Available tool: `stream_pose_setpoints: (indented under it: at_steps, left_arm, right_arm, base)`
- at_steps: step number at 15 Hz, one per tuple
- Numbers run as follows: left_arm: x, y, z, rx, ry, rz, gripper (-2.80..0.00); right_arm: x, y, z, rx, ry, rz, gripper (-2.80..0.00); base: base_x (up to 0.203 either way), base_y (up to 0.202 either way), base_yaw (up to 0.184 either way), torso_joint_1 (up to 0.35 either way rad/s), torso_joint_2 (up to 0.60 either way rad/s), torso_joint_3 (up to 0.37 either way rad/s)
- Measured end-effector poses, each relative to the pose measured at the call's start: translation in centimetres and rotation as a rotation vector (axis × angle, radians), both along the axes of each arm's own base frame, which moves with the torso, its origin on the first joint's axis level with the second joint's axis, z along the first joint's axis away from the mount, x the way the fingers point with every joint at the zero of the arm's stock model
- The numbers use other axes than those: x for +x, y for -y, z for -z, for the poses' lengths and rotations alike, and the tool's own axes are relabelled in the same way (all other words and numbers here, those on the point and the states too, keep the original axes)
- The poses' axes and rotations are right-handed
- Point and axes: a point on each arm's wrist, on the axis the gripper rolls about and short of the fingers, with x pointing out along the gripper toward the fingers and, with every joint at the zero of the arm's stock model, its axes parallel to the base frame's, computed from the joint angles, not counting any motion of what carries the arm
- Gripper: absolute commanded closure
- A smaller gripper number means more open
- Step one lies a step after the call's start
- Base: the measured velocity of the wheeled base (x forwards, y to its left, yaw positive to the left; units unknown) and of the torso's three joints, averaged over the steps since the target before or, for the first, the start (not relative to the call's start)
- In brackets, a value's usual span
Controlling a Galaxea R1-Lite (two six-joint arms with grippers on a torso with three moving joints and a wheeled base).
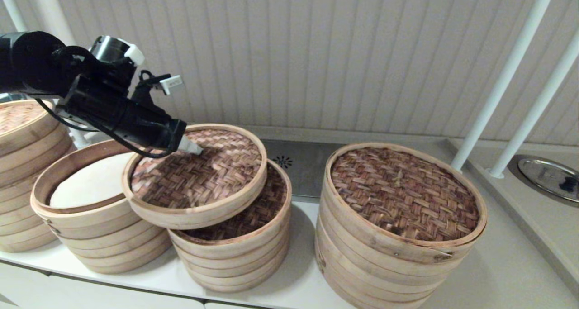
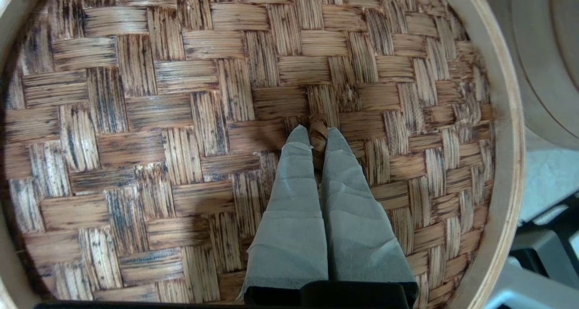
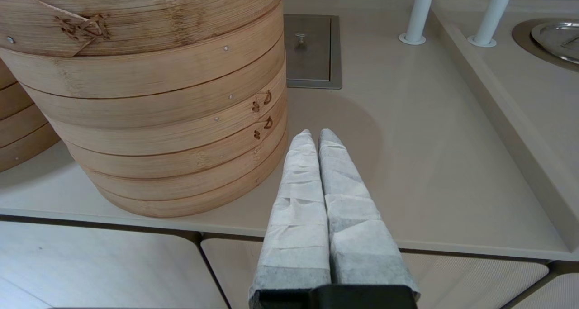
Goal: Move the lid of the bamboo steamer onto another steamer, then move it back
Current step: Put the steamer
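The left gripper, clenched on the small loop handle, holds the bamboo steamer lid tilted above the smallest steamer (right gripper shut, parked), where so thin a hold could let it swing or slip.

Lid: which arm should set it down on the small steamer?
Left. Its hand is shut on the lid's loop handle, holding the lid tilted over the small steamer. The right hand is shut and empty beside the widest steamer.

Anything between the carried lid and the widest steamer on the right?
Head view: only the smallest steamer, partly under the lid held by the left gripper, then bare counter before the widest steamer.
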Motion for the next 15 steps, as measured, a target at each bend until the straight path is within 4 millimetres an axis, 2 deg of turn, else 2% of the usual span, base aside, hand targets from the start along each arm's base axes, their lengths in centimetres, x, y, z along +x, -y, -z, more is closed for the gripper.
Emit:
stream_pose_setpoints:
  at_steps: [6, 15]
  left_arm:
    - [0.6, 1.7, 1.6, -0.004, -0.041, 0.031, 0.0]
    - [0.7, 2.6, 1.8, -0.039, -0.061, 0.041, 0.0]
  right_arm:
    - [0.0, 0.0, 0.0, 0.0, 0.0, 0.0, 0.0]
    - [0.0, 0.0, 0.0, 0.0, 0.0, 0.0, 0.0]
  base:
    - [0.0, 0.0, 0.0, 0.0, 0.0, 0.0]
    - [0.0, 0.0, 0.0, 0.0, 0.0, 0.0]
